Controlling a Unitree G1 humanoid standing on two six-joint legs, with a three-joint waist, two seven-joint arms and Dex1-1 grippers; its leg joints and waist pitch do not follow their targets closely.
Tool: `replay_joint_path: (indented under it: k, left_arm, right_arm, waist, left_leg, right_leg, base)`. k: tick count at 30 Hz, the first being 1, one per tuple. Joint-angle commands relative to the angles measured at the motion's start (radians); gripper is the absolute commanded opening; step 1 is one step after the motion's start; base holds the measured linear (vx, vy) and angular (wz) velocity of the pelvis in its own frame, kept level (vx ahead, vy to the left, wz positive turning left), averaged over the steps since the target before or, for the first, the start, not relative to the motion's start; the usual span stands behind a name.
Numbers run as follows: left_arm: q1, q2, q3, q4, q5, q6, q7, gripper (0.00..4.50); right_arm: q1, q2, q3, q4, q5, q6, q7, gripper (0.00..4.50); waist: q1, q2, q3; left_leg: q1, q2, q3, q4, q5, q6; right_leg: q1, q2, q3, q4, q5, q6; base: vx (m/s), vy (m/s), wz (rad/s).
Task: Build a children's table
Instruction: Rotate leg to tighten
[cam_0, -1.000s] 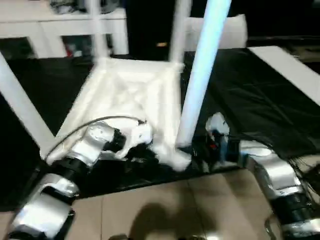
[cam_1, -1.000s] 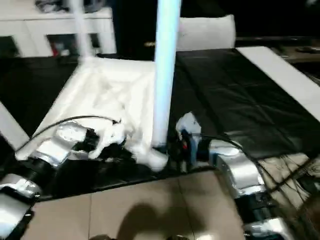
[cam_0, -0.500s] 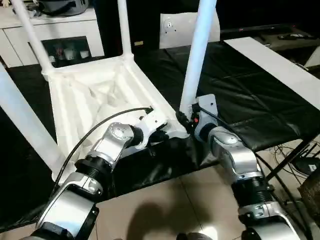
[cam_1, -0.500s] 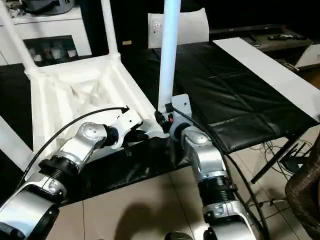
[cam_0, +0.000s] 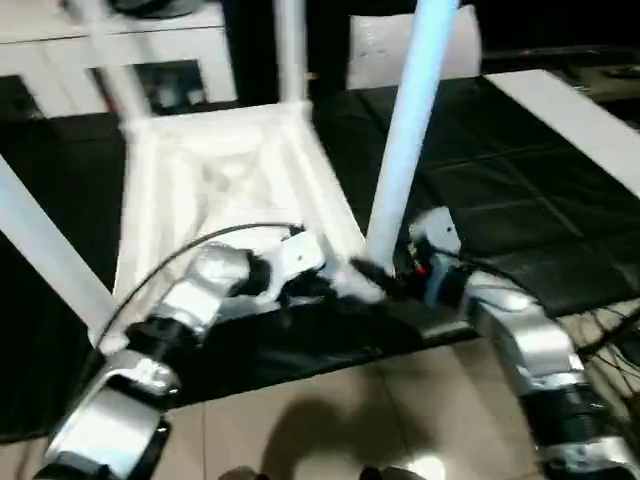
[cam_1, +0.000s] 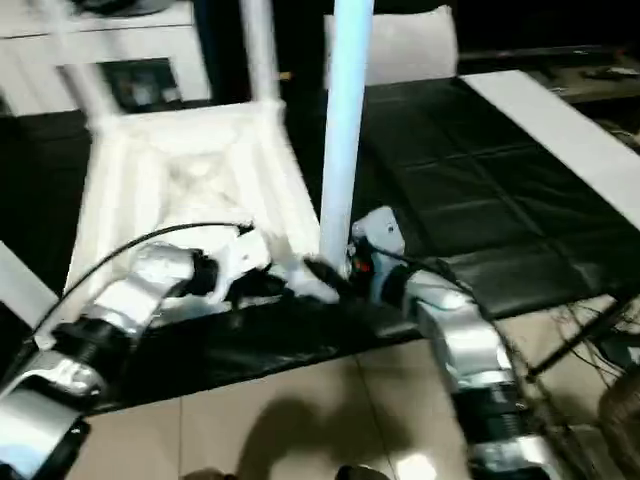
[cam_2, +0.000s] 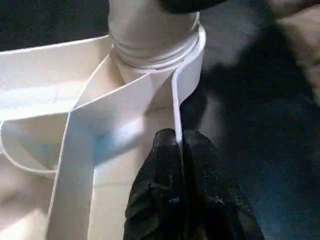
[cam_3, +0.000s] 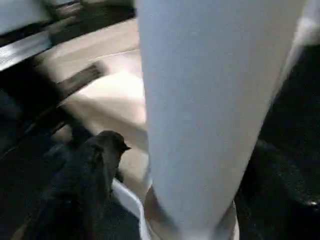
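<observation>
The near leg (cam_0: 405, 150) is being tilted more than before in its corner socket (cam_2: 152, 50), while the table's rim (cam_2: 176, 107) is being pinched by the left gripper (cam_2: 180, 145); the right gripper (cam_0: 385, 280) is opening.

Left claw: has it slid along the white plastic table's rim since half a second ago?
No. The left claw stays pinched on the rim of the white plastic table, beside its near corner socket; claw and rim moved together.
</observation>
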Motion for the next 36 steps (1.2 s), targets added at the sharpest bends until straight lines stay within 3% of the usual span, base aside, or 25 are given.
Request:
replay_joint_path:
  k: [1, 4, 9, 13, 20, 21, 25, 36]
  left_arm:
    - [0.001, -0.01, -0.016, -0.044, -0.056, -0.065, -0.1, 0.0]
    - [-0.002, 0.008, -0.028, -0.028, -0.057, -0.093, -0.161, 0.0]
    - [-0.017, 0.039, -0.049, 0.005, -0.053, -0.151, -0.269, 0.0]
    - [-0.041, 0.062, -0.069, 0.041, -0.033, -0.207, -0.345, 0.0]
    - [-0.052, 0.07, -0.08, 0.056, -0.031, -0.233, -0.391, 0.0]
    - [-0.054, 0.071, -0.081, 0.06, -0.032, -0.237, -0.4, 0.0]
    - [-0.061, 0.074, -0.081, 0.071, -0.029, -0.253, -0.42, 0.0]
    - [-0.078, 0.082, -0.071, 0.125, -0.023, -0.282, -0.439, 0.0]
  right_arm:
    - [0.004, -0.036, 0.022, -0.036, 0.023, -0.02, 0.11, 3.7]
    - [0.006, -0.073, 0.042, -0.038, 0.035, -0.03, 0.197, 3.7]
    - [-0.005, -0.132, 0.075, -0.021, 0.064, -0.035, 0.342, 3.7]
    - [-0.024, -0.179, 0.114, -0.01, 0.069, -0.039, 0.467, 3.19]
    - [-0.045, -0.193, 0.129, -0.004, 0.08, -0.028, 0.528, 2.82]
    - [-0.051, -0.195, 0.133, -0.004, 0.084, -0.024, 0.544, 2.53]
    - [-0.06, -0.193, 0.133, -0.005, 0.102, -0.005, 0.566, 2.12]
    - [-0.058, -0.185, 0.139, -0.023, 0.135, 0.058, 0.6, 1.98]
  waist:
    - [0.007, -0.007, -0.071]
    - [0.015, -0.007, -0.068]
    - [0.024, -0.008, -0.068]
    - [0.038, -0.009, -0.067]
    - [0.043, -0.01, -0.07]
    - [0.043, -0.011, -0.071]
    - [0.048, -0.01, -0.073]
    - [0.059, -0.008, -0.075]
  left_leg:
    - [0.009, 0.048, -0.008, -0.058, -0.146, 0.097]
    - [0.012, 0.052, -0.008, -0.062, -0.182, 0.074]
    - [0.012, 0.052, -0.007, -0.062, -0.195, 0.069]
    - [0.014, 0.052, -0.006, -0.062, -0.199, 0.066]
    - [0.012, 0.053, -0.007, -0.061, -0.174, 0.063]
    - [0.01, 0.054, -0.007, -0.061, -0.169, 0.065]
    - [0.011, 0.055, -0.007, -0.06, -0.158, 0.066]
    - [0.012, 0.055, -0.007, -0.06, -0.159, 0.053]
  right_leg:
    - [0.064, -0.074, 0.072, -0.067, -0.261, -0.161]
    - [0.062, -0.073, 0.074, -0.066, -0.271, -0.164]
    - [0.063, -0.075, 0.074, -0.07, -0.304, -0.152]
    - [0.06, -0.075, 0.074, -0.072, -0.327, -0.143]
    - [0.063, -0.077, 0.074, -0.064, -0.285, -0.161]
    - [0.064, -0.076, 0.074, -0.062, -0.275, -0.163]
    - [0.064, -0.077, 0.074, -0.061, -0.267, -0.165]
    - [0.065, -0.077, 0.074, -0.06, -0.265, -0.162]
  base:
    - [0.0, 0.0, 0.0]
    - [0.0, 0.0, 0.0]
    - [0.0, 0.0, 0.0]
    - [0.0, 0.0, 0.0]
    - [0.0, 0.0, 0.0]
    - [0.0, 0.0, 0.0]
    - [0.0, 0.0, 0.0]
    - [0.0, 0.0, 0.0]
